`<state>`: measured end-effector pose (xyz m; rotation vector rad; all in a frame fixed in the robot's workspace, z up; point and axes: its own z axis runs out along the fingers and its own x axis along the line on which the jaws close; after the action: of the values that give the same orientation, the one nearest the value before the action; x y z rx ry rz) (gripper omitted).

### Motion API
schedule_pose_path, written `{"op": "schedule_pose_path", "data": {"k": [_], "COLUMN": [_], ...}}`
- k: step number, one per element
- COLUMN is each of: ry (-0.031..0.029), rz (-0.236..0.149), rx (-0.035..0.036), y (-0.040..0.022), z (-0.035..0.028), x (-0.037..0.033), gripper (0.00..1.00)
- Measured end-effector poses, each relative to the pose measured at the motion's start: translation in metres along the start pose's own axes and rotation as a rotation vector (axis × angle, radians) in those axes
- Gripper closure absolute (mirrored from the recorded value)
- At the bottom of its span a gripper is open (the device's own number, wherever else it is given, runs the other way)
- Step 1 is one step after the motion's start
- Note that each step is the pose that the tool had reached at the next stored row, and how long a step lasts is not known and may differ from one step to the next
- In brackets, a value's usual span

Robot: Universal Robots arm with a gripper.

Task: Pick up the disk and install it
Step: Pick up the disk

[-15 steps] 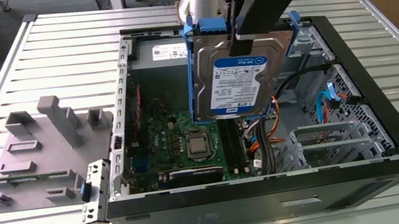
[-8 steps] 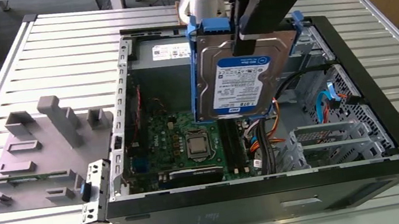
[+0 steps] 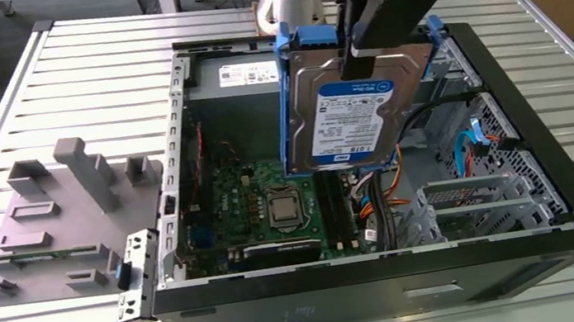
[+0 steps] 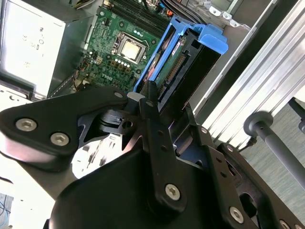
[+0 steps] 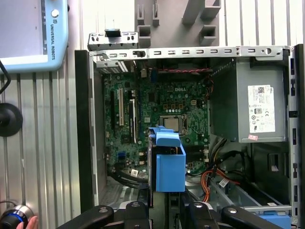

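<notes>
Disk (image 3: 350,111) hangs on edge above the open case (image 3: 393,293), label toward the exterior camera. Blue rails (image 3: 288,102) run down both its sides, and it is clear of the motherboard (image 3: 270,205) below. Jaws of the gripper (image 3: 368,54) are closed on the disk's upper end; in the second wrist view the fingers (image 4: 148,102) pinch its flat faces.

Judgement: the step in hand is the carry over the case. Done well, it calls for a firm clamp, the disk plumb and square to the case walls, and a path clear of the cables (image 3: 391,189).

Arm stands above the case, wrist pointing straight down over its middle.
</notes>
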<state>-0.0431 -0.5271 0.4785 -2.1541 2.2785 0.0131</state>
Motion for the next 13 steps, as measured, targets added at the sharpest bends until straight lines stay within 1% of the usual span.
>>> {"op": "schedule_pose_path", "data": {"k": [9,13], "ry": [0.0,-0.0001], "rz": [0.0,0.0], "rx": [0.0,0.0], "y": [-0.0005,-0.0031], "z": [0.0,0.0001], "x": [0.0,-0.0002], "gripper": [0.65,0.65]}}
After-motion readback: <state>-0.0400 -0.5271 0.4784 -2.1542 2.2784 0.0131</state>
